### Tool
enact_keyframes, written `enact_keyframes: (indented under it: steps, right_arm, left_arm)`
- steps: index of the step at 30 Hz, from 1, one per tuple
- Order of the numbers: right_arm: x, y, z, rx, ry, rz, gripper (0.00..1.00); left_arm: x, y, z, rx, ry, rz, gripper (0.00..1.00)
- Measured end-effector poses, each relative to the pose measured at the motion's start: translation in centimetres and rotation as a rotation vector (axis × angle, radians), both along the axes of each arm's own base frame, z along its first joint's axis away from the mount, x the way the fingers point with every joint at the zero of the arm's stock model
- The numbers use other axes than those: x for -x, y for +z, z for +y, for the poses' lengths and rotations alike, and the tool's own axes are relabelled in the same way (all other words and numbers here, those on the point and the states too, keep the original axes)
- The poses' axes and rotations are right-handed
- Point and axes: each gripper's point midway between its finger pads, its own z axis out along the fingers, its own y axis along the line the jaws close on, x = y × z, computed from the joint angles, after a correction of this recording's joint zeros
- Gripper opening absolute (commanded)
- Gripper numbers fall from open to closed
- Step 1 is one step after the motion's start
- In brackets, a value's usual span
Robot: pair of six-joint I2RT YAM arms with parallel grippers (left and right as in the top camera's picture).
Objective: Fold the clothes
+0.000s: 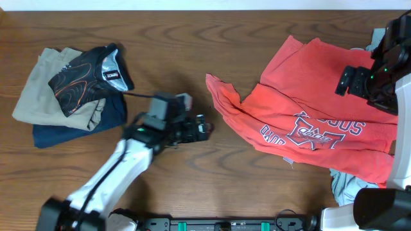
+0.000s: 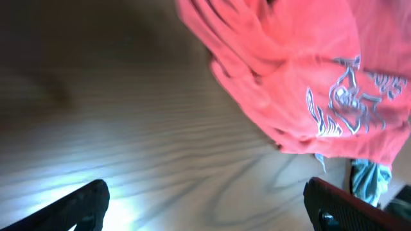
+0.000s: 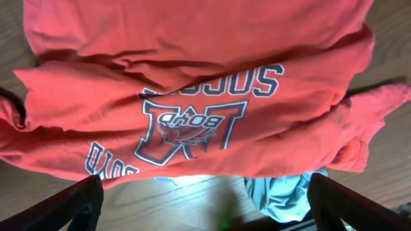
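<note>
Dark wood-grain table (image 1: 192,58) fills the overhead view. At the upper left of the frame sits a neat pile of folded clothes (image 1: 70,90) in tan, navy and black. It lies well apart from everything else, probably because it is the finished stack.

Across the right half lies the red T-shirt (image 1: 308,122), rumpled and unfolded, its printed lettering facing up and one sleeve trailing toward the centre. A pale blue-grey shirt (image 1: 343,186) pokes out from under its hem at the lower right, so the red one seems the natural one to deal with first.

The left gripper (image 1: 200,128) hangs over bare wood at the centre, between the pile and the trailing sleeve. Its jaws are spread wide and empty, and they point toward the shirt – likely lined up to take its near edge.

The right gripper (image 1: 348,81) hovers above the shirt's upper right part. Its jaws are also released and hold nothing – the wrist view shows just cloth and bare table below them. No fold has yet been made in the red shirt.
</note>
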Motion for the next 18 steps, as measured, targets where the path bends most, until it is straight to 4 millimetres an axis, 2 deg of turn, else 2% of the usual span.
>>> enact_keyframes:
  steps: [10,16,17,18]
  right_arm:
    - [0.8,-0.1,0.2,-0.007,0.002,0.032,0.99]
    - [1.0,-0.2,0.2,-0.009,0.004,0.041,0.99]
    - [1.0,-0.2,0.2,-0.008,0.004,0.04,0.99]
    - [1.0,-0.2,0.2,-0.008,0.004,0.041,0.99]
  left_arm:
    - [-1.1,-4.5,-10.0,0.169,-0.025,0.022,0.98]
    - [-1.0,-4.3,-14.6,0.299,-0.048,0.0,0.99]
    - [-1.0,-4.3,-15.0,0.31,-0.049,0.001,0.94]
    - [-1.1,-4.2,-15.4,0.319,-0.052,0.0,0.8]
